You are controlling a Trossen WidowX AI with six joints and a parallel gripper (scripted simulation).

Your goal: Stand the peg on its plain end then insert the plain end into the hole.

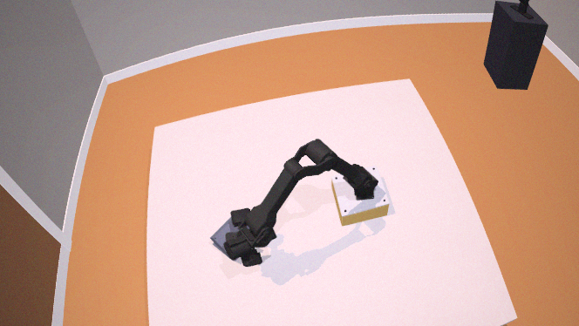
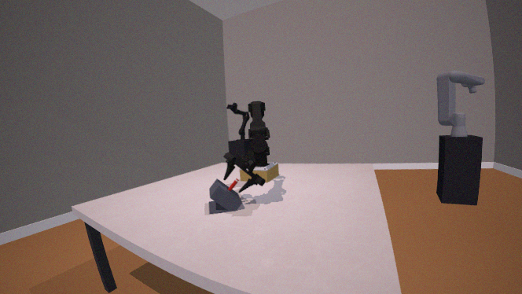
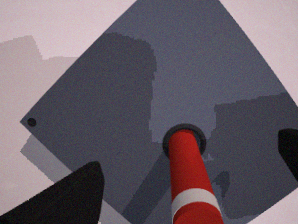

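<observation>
The red peg (image 2: pixel 233 184) (image 3: pixel 187 162) stands tilted in the hole (image 3: pixel 166 141) of the dark sloped panel (image 2: pixel 224 197) (image 3: pixel 95 90) (image 1: pixel 223 236), its plain end inside. Its white band (image 3: pixel 194 199) is on the part that sticks out, near the outer end. How deep the plain end sits is hidden. My gripper (image 2: pixel 232 185) (image 3: pixel 189 156) is open, with one finger on each side of the peg and a gap between each finger and the peg. In the top view the arm hides the peg and most of the panel.
The arm reaches over from its base on a yellow block with a white top (image 1: pixel 365 209) (image 2: pixel 271 171). The white table (image 1: pixel 392 270) (image 2: pixel 314 228) carries the block and the panel. A dark pedestal (image 1: pixel 514 52) stands on the floor beyond the table.
</observation>
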